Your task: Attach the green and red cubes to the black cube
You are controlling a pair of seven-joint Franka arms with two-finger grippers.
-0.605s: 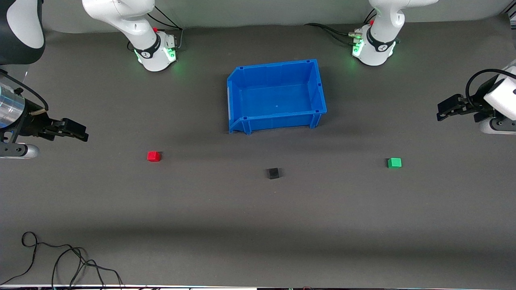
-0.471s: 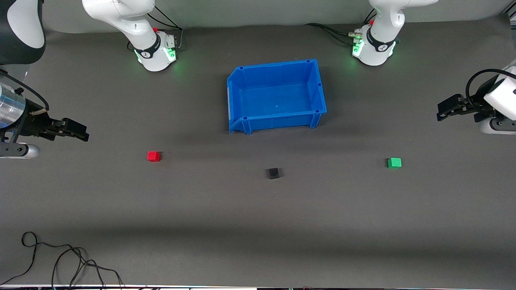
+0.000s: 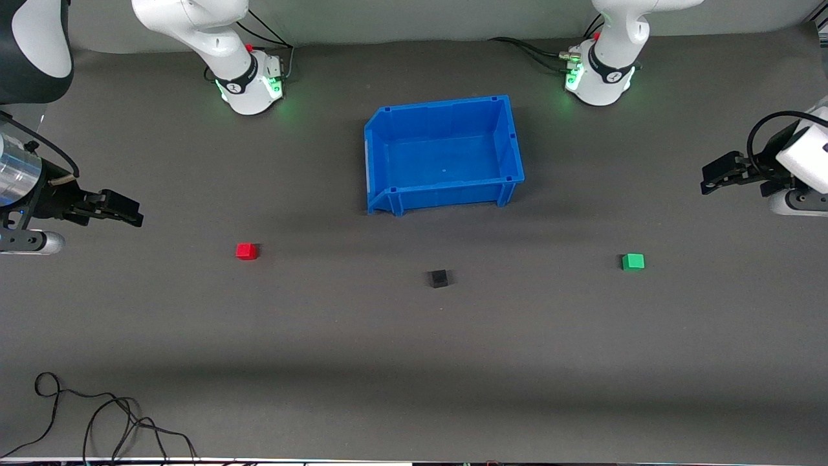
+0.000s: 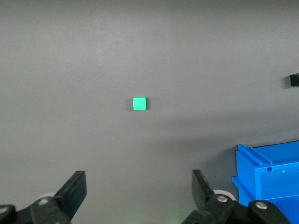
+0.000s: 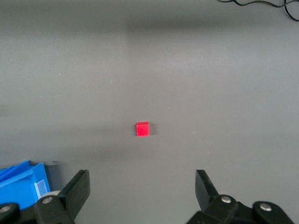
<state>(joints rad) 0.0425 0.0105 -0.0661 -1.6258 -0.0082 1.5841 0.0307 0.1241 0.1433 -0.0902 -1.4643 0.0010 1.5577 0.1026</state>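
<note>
Cubes first, placed against the blue bin (image 3: 444,154) that sits mid-desk between the two arm bases. I see the black cube (image 3: 438,278) nearer to the front camera than the bin, just off the bin's low front wall but well apart from it, resting alone on the grey desk (image 3: 414,362). I find the red cube (image 3: 246,251) also nearer to the camera than the bin and off toward the right arm's end of the desk. I find the green cube (image 3: 632,261) nearer to the camera than the bin too, toward the left arm's end. All three lie separate, none touching another, with the black one between the two coloured ones.

I have the right tool (image 3: 119,211) hanging over bare desk at the right arm's end, well clear of the bin. Through its wrist camera I see its two black fingers (image 5: 77,189) spread wide with nothing between them, the red cube (image 5: 142,129) lying on the desk ahead of them and a corner of the bin (image 5: 23,182) at the edge.

I have the left tool (image 3: 723,172) over the desk at the left arm's end, likewise well away from the bin. Its fingers (image 4: 74,191) are spread wide and hold nothing; the green cube (image 4: 139,103) lies on the desk ahead of them, with the bin's corner (image 4: 271,172) and the black cube (image 4: 294,80) at the frame's edge.

A loose black cable (image 3: 97,414) lies on the desk, much nearer to the camera than the bin, at the right arm's end.
</note>
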